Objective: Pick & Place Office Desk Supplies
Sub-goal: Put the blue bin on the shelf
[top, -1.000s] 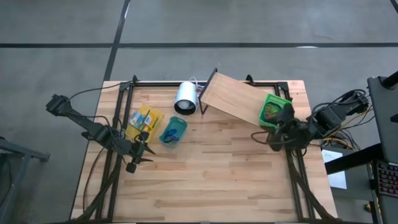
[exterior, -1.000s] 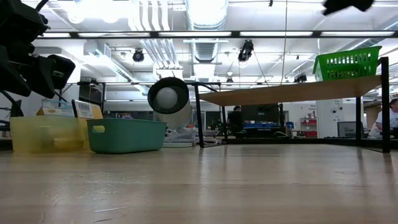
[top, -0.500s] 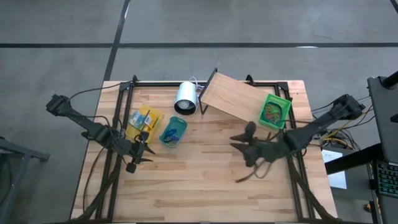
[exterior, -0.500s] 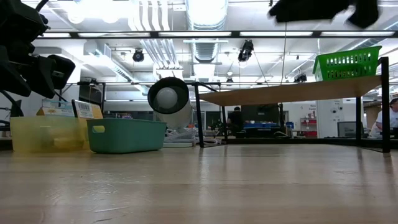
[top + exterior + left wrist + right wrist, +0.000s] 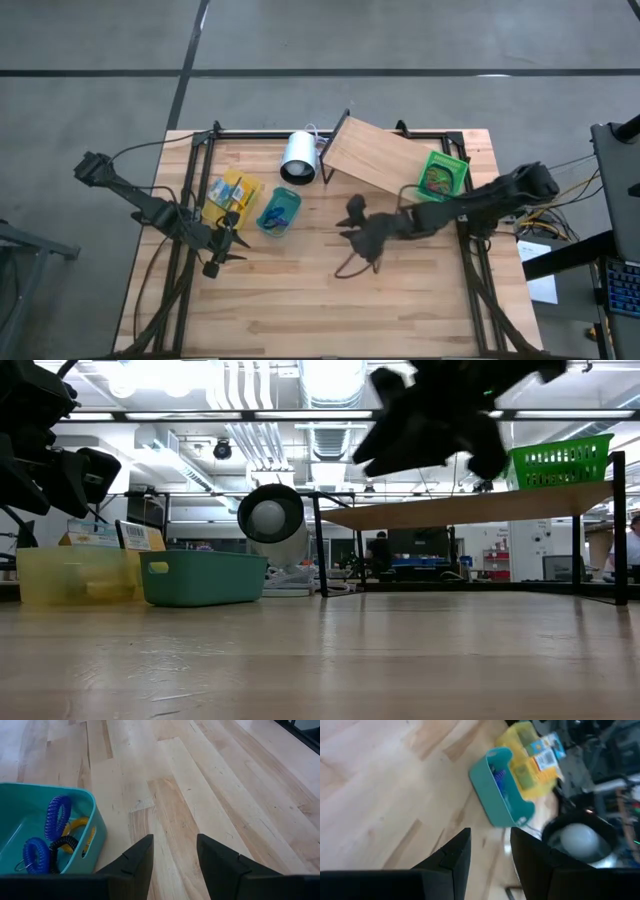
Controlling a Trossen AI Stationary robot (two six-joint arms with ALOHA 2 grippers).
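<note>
Office desk supplies lie in three containers. A teal bin holds coiled blue loops and some yellow and black pieces. A yellow bin beside it holds yellow boxes and labelled packets. A green basket with mixed items rests on the raised right end of the slanted wooden board. My right gripper hovers open and empty above the middle of the table, pointing at the teal bin. My left gripper waits open and empty just near of the two bins, above the bare wood.
A white cylinder lies at the far edge between the bins and the board. A black frame rail runs along the far edge. Bare tabletop spreads across the near half.
My right gripper has swung from beside the green basket at the right edge toward the table's middle, coming down and rolling about its own axis as it went; its fingers stay apart. The left arm has kept still.
</note>
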